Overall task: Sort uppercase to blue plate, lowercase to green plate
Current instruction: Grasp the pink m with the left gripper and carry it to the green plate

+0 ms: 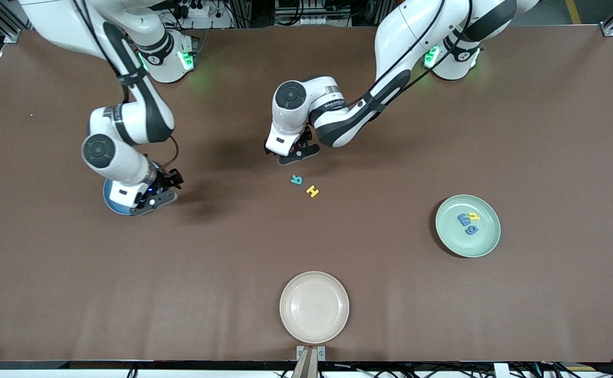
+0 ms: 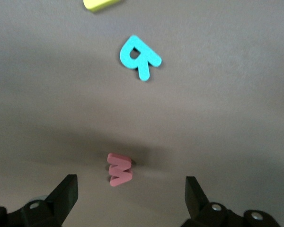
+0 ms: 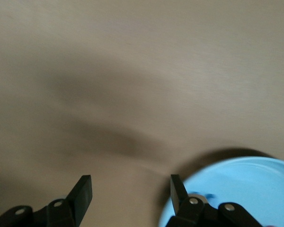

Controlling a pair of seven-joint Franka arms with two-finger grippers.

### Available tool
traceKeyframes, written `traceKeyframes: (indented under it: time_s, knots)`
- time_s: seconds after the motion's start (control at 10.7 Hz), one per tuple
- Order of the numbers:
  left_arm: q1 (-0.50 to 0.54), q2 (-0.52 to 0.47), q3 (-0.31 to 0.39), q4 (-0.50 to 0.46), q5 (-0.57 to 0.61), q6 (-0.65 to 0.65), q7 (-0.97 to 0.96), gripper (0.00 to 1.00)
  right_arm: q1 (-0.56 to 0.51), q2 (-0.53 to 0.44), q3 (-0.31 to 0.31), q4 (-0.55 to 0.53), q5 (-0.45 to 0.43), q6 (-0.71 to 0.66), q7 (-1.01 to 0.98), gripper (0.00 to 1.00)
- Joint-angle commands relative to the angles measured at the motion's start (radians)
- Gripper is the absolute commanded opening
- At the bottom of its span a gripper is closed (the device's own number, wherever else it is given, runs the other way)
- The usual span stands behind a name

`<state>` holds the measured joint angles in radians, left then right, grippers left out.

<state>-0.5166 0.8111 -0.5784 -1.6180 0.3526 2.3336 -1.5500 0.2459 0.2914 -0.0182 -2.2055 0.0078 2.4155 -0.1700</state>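
Left end effector [image 2: 131, 191], fingers spread wide and empty, poised over the small red w [image 2: 119, 169] on the desk [image 1: 390, 294], beside the teal R [image 1: 296, 180] and yellow H [image 1: 313, 191]. Probably mid-pick: next, lower, clamp, carry to the green plate [image 1: 487, 244]. Right end effector [image 3: 131, 191], apart and empty, over the blue plate [image 3: 246, 184].

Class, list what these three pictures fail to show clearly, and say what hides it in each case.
- Blue plate, front view: mostly covered by the right end effector; contents unseen.
- Blue plate, right wrist view: cut off by the frame.
- Yellow H, left wrist view: cropped.
- Green plate: blue letters too small to read.
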Motion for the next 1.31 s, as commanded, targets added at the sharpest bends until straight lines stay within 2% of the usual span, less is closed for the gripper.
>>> traceKeyframes:
  time_s: [0.0,0.09,0.19,0.38,0.47,0.66,0.75,0.84,0.94,1.03,1.22]
  knots:
    - [-0.023,0.016,0.006,0.000,0.022,0.003,-0.024,0.99,0.055,-0.015,0.018,0.000,0.023,0.005,0.162,0.76]
    - [-0.022,0.028,0.006,-0.005,0.055,0.003,-0.025,0.95,0.056,-0.012,0.056,0.012,0.040,0.005,0.219,0.76]
    - [-0.023,0.042,0.006,-0.005,0.066,0.003,-0.024,0.92,0.056,-0.003,0.064,0.027,0.043,0.005,0.234,0.76]
    - [-0.023,0.048,0.006,-0.017,0.083,0.003,-0.024,0.76,0.055,0.012,0.066,0.035,0.043,0.023,0.234,0.76]
    - [-0.023,0.049,0.006,-0.019,0.085,0.003,-0.024,0.74,0.055,0.012,0.066,0.035,0.046,0.024,0.234,0.76]
    - [-0.020,0.049,0.006,-0.014,0.085,0.003,-0.022,0.62,0.056,0.020,0.070,0.038,0.105,0.025,0.234,0.76]
    - [-0.020,0.049,0.006,-0.014,0.085,0.003,-0.022,0.52,0.056,0.022,0.082,0.044,0.112,0.027,0.236,0.75]
    - [-0.019,0.051,0.006,-0.016,0.083,0.003,-0.024,0.29,0.056,0.023,0.084,0.050,0.113,0.027,0.238,0.75]
    - [-0.017,0.051,0.006,-0.017,0.085,0.003,-0.024,0.10,0.056,0.025,0.086,0.058,0.127,0.025,0.257,0.74]
    - [-0.014,0.049,0.006,-0.019,0.085,0.003,-0.022,0.00,0.061,0.031,0.086,0.063,0.129,0.027,0.267,0.74]
    - [0.051,0.017,0.005,-0.031,0.088,-0.016,-0.010,0.00,0.079,0.049,0.090,0.089,0.135,0.045,0.335,0.74]
